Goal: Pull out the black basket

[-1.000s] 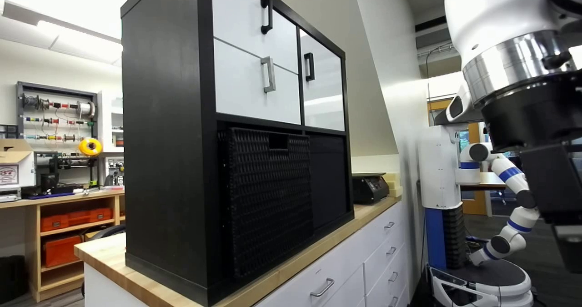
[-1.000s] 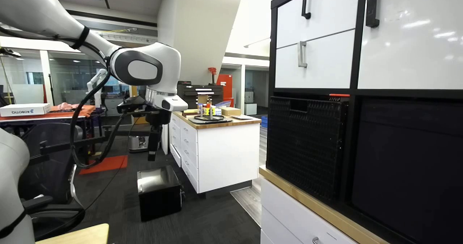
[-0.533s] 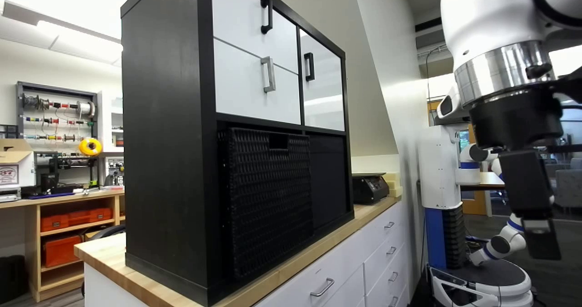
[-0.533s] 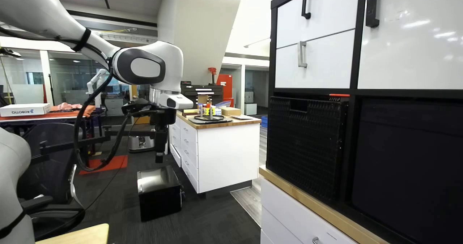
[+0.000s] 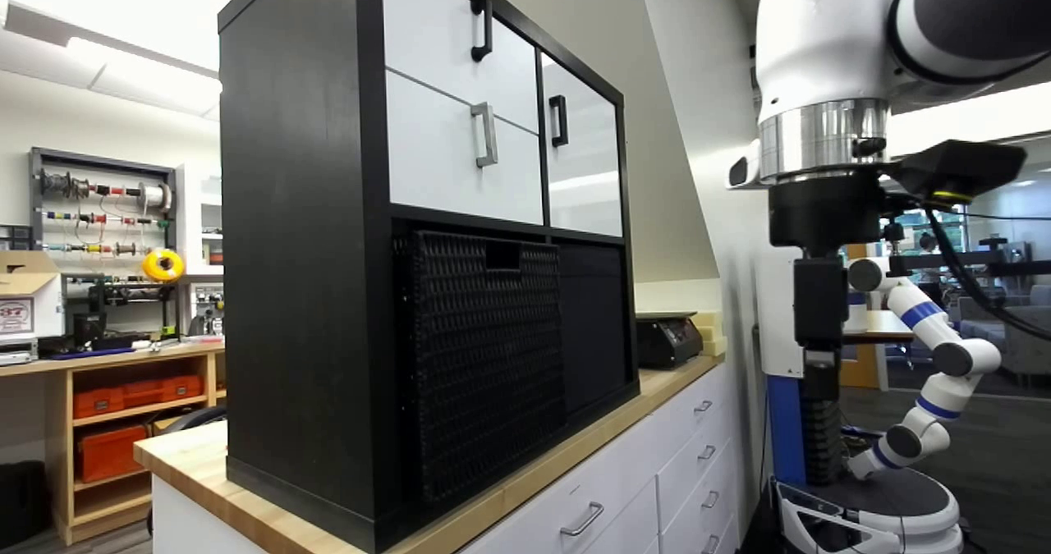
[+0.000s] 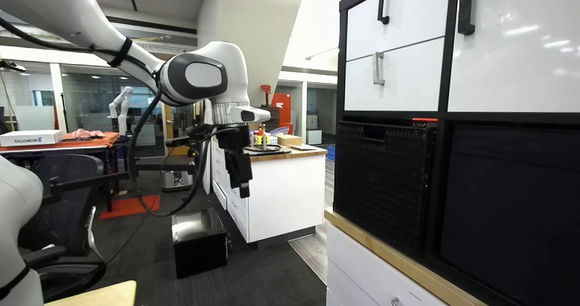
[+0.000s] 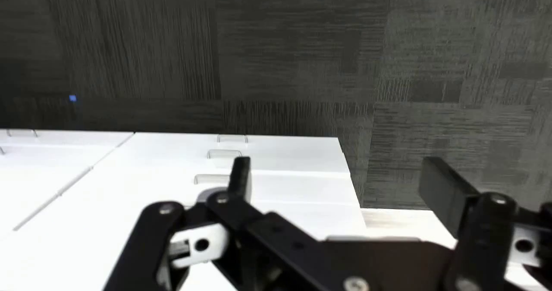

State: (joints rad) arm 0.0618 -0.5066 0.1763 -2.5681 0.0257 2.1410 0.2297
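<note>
The black basket (image 5: 488, 357) sits in a lower compartment of the black shelf unit (image 5: 296, 250). It also shows in an exterior view (image 6: 380, 183). Its slot handle (image 5: 502, 255) is near the top front edge and shows there too (image 6: 374, 132). My gripper (image 5: 819, 373) hangs pointing down, in front of the shelf unit and well apart from the basket. It also shows in an exterior view (image 6: 244, 189). In the wrist view the gripper (image 7: 336, 170) has its fingers wide apart with nothing between them. The basket is out of the wrist view.
White drawers (image 5: 612, 488) with metal handles stand below the wooden counter (image 5: 525, 482). White drawer fronts (image 6: 394, 72) with handles are above the basket. A black box (image 6: 199, 242) and an office chair (image 6: 63, 197) stand on the floor. Another robot (image 5: 936, 357) is behind my arm.
My arm has swung toward the shelf unit: leftward in an exterior view, rightward in an exterior view. The wrist has also turned. The basket has not moved.
</note>
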